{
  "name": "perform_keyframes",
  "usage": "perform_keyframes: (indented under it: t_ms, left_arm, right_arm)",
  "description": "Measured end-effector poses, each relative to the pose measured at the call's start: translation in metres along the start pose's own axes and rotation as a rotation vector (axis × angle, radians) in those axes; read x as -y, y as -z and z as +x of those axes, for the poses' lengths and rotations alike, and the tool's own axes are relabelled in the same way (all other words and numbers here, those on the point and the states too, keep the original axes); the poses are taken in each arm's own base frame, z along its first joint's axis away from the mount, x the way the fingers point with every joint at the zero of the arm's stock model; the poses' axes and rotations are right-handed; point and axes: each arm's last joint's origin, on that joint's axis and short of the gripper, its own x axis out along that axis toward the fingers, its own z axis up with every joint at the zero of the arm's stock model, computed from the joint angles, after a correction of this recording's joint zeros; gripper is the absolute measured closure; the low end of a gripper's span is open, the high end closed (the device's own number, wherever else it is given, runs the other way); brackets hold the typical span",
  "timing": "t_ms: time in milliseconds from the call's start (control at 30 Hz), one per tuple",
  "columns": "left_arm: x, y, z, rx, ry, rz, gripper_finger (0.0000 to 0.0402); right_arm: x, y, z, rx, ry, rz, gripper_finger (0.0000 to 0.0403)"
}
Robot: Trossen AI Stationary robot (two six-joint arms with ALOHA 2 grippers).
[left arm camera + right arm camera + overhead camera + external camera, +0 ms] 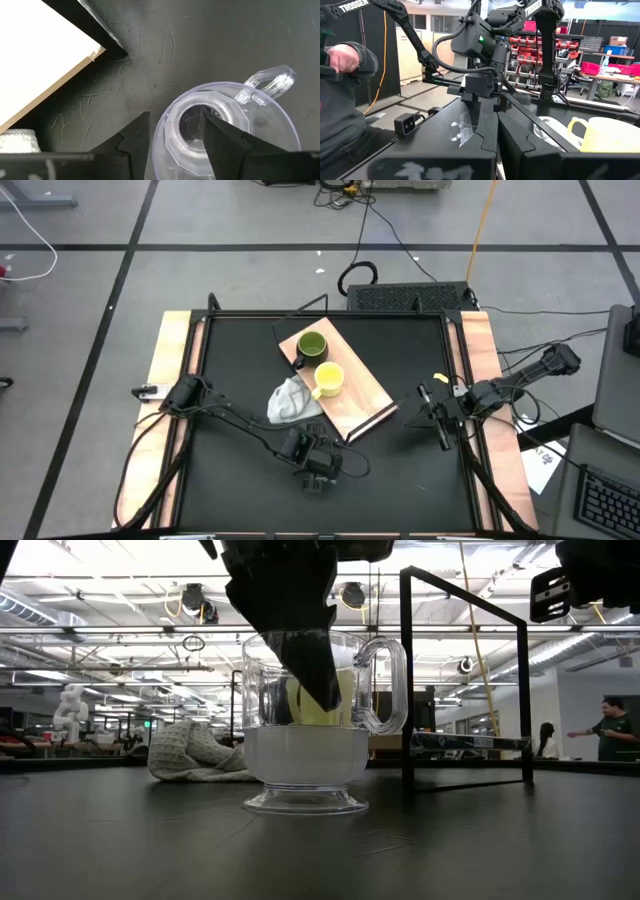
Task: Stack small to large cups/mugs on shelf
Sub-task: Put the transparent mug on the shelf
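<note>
The clear glass cup (305,750) stands upright on its foot on the black table, near the near edge, handle (270,82) turned to the right. My left gripper (175,135) is open above it, pointing down, one finger (310,665) inside the cup and the other outside its wall. In the high view the left gripper (318,465) covers the cup. The dark green mug (312,345) and the yellow mug (330,378) stand on the light-wood shelf (365,395). My right gripper (441,430) waits shut near the table's right edge. My left gripper comes from above with one finger (220,145) inside the glass cup and one finger (132,137) outside, the rim (159,131) between them. Whether either finger touches the wall, I cannot tell. The cup rests on the table.
A crumpled white cloth (288,402) lies against the shelf's left side, far-left of the glass cup. The shelf's dark metal frame (465,680) stands just right of the cup. A person (340,100) is beyond the table; another person (615,730) stands in the room.
</note>
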Motion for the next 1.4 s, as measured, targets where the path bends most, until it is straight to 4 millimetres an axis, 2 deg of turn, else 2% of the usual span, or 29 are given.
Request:
perform_keyframes:
  t_ms: [267, 333, 533, 800, 933, 1033, 1133, 1300, 1400]
  left_arm:
    - [0.000, 0.000, -0.001, 0.001, 0.002, 0.001, 0.0224]
    - [-0.001, -0.001, -0.006, 0.006, 0.009, -0.001, 0.0224]
    - [-0.008, -0.001, -0.047, 0.035, 0.026, -0.053, 0.0224]
    - [-0.023, 0.012, -0.122, 0.100, -0.006, -0.100, 0.0224]
    - [-0.028, 0.014, -0.144, 0.156, -0.016, -0.118, 0.0224]
    - [-0.029, 0.015, -0.149, 0.166, -0.015, -0.100, 0.0228]
    - [-0.029, 0.017, -0.147, 0.134, -0.004, -0.032, 0.0261]
    - [-0.029, 0.020, -0.147, 0.095, 0.027, 0.067, 0.0377]
    - [-0.028, 0.020, -0.147, 0.099, 0.028, 0.080, 0.0390]
  right_arm:
    - [0.000, 0.000, 0.000, -0.001, 0.000, 0.000, 0.0403]
    - [0.000, 0.000, 0.000, -0.001, 0.000, 0.000, 0.0403]
    - [0.000, 0.000, 0.000, -0.001, 0.000, -0.002, 0.0403]
    - [0.000, 0.000, 0.000, -0.001, 0.000, -0.007, 0.0403]
    - [0.000, 0.000, 0.000, -0.001, 0.000, -0.007, 0.0403]
    - [0.000, 0.000, 0.000, -0.001, 0.000, -0.008, 0.0403]
    - [0.000, 0.000, 0.000, 0.000, 0.000, -0.007, 0.0403]
    - [0.000, 0.000, 0.000, 0.000, 0.000, -0.007, 0.0403]
    - [0.000, 0.000, 0.000, 0.000, 0.000, -0.007, 0.0403]
